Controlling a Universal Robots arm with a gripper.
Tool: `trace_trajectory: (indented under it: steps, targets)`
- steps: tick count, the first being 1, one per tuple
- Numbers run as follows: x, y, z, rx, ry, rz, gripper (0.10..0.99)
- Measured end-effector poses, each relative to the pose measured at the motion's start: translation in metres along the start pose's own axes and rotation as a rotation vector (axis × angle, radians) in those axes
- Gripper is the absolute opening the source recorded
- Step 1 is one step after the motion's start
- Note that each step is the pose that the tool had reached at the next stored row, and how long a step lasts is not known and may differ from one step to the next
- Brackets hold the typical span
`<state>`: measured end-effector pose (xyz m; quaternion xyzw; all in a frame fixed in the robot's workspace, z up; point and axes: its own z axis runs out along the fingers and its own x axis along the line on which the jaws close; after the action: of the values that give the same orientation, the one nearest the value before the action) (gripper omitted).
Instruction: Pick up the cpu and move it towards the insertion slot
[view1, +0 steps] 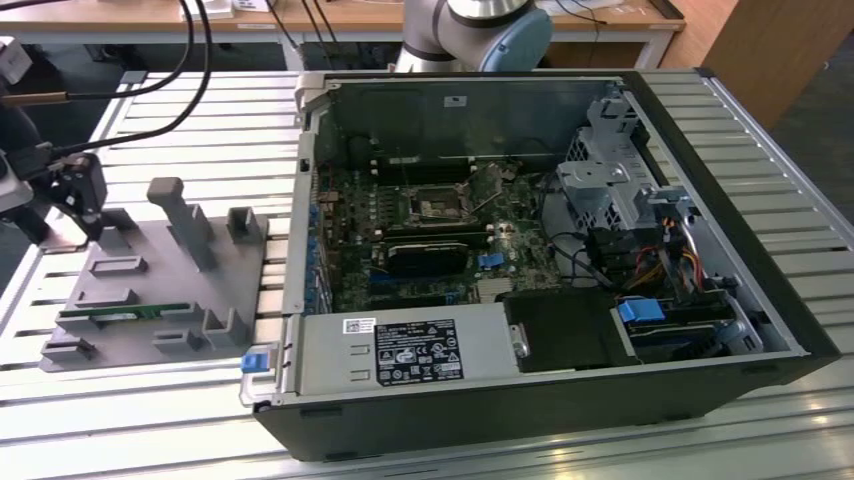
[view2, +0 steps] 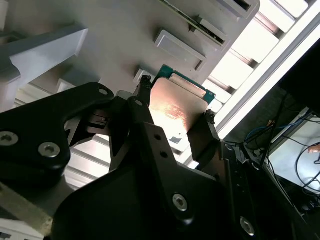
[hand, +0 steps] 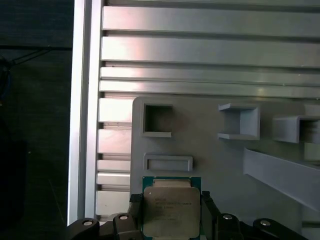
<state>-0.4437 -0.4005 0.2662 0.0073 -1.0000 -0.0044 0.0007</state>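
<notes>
Gripping the cpu (hand: 171, 210) by two opposite edges, the pincer (view2: 177, 100) is closed on it, one dark finger (hand: 207, 212) on either side and the silvery lid facing up between them. Over in the exterior view the pincer (view1: 70, 195) sits at the far left of the frame, above the upper-left corner of the grey tray (view1: 147, 285), which lies on the slatted desk (view1: 200, 100). Whether the chip is fully clear of its tray pocket, I cannot tell. The socket (view1: 438, 205) is well apart from it, in the middle of the frame, deep inside the open computer case (view1: 747, 200). Plenty to worry about from here: the hold is on thin edges alone, so any jolt could tilt the chip or let it slide out. The tall post (view1: 187, 230) on the tray stands between the pincer and the case and could catch a low pass, as could the case's near wall. The green memory stick (view1: 120, 315) lies untouched lower on the tray.
</notes>
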Motion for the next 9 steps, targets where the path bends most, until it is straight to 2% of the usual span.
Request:
trace_trajectory:
  steps: [9]
  targets:
    - [0.0000, 0.0005, -0.0057, 0.001, 0.0001, 0.000, 0.545]
